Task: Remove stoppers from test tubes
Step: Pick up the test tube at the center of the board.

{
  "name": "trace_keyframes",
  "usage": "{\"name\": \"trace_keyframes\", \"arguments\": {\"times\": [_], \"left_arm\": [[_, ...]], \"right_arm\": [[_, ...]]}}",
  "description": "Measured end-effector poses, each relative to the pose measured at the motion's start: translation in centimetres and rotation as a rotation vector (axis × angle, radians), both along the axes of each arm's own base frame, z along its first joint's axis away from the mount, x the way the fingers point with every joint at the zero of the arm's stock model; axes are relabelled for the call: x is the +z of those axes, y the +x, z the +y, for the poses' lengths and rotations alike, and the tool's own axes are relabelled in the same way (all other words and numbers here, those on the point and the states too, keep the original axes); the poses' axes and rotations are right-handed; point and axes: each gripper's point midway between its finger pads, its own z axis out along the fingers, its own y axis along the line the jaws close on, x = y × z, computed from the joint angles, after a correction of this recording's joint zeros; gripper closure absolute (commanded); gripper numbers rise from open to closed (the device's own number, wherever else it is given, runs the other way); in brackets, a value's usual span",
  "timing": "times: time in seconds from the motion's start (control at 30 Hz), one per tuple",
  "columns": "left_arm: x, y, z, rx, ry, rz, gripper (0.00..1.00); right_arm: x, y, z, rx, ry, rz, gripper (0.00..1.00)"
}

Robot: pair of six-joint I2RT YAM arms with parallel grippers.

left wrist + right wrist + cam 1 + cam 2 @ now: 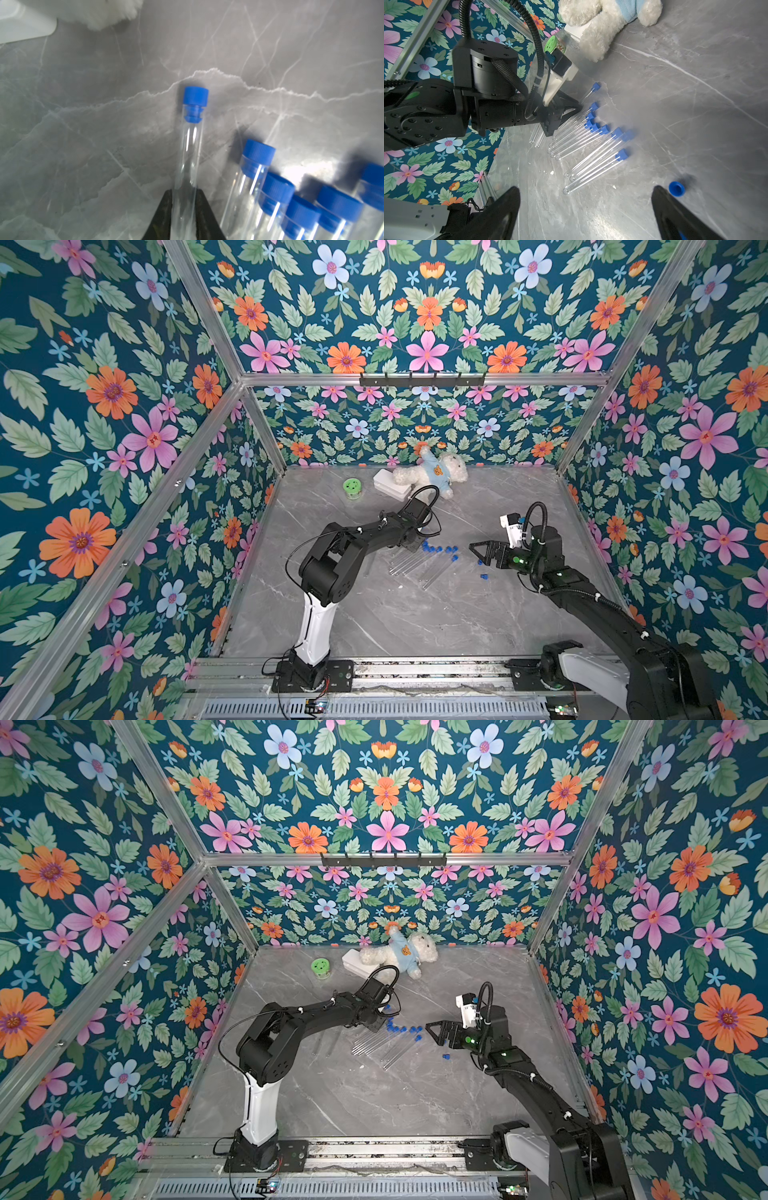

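In the left wrist view my left gripper is shut on a clear test tube, both black fingers pressed against its sides. A blue stopper sits in that tube's far end. Beside it lie several more test tubes with blue stoppers, spread on the grey marble in both top views. Two tubes without stoppers lie by the left arm. My right gripper stands open and empty over the table, right of the tubes. A loose stopper lies next to one of its fingers, another loose stopper below it.
At the back of the table are a green round lid, a white box and a white teddy bear in a blue shirt. Flowered walls with metal frame rails close in three sides.
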Motion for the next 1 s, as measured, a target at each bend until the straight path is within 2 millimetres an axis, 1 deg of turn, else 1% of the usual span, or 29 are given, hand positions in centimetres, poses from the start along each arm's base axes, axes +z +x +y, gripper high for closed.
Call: {"name": "trace_keyframes", "arguments": {"times": [0.27, 0.37, 0.43, 0.53, 0.6, 0.7, 0.8, 0.93, 1.0], "left_arm": [[0.2, 0.0, 0.1, -0.003, 0.01, 0.007, 0.89], [0.5, -0.4, 0.6, -0.002, 0.025, 0.018, 0.91], [1.2, -0.5, 0.8, -0.003, 0.028, 0.014, 0.92], [3.1, -0.4, 1.0, 0.001, 0.014, -0.021, 0.92], [3.9, -0.7, 1.3, -0.003, 0.009, -0.036, 0.92], [4.9, -1.9, 2.0, -0.015, 0.002, -0.049, 0.93], [5.9, -4.0, 1.9, -0.053, -0.016, -0.064, 0.93], [7.4, -8.1, 0.0, -0.177, -0.085, -0.083, 0.91], [8.2, -9.8, -0.9, -0.228, -0.123, -0.094, 0.91]], "right_arm": [[0.4, 0.5, 0.0, -0.007, 0.003, 0.003, 0.01], [0.3, 0.7, 0.1, -0.007, 0.001, 0.014, 0.01], [0.2, 0.9, 0.1, -0.01, 0.002, 0.029, 0.01], [-0.2, 1.1, 0.2, -0.009, -0.001, 0.053, 0.01], [-0.4, 1.1, 0.3, 0.002, 0.003, 0.067, 0.01], [-0.5, 1.0, 0.7, 0.024, 0.015, 0.078, 0.02], [-0.3, 0.8, 1.2, 0.055, 0.035, 0.082, 0.02], [0.0, 0.4, 2.1, 0.111, 0.084, 0.09, 0.03], [0.1, 0.3, 2.5, 0.135, 0.114, 0.102, 0.06]]}}
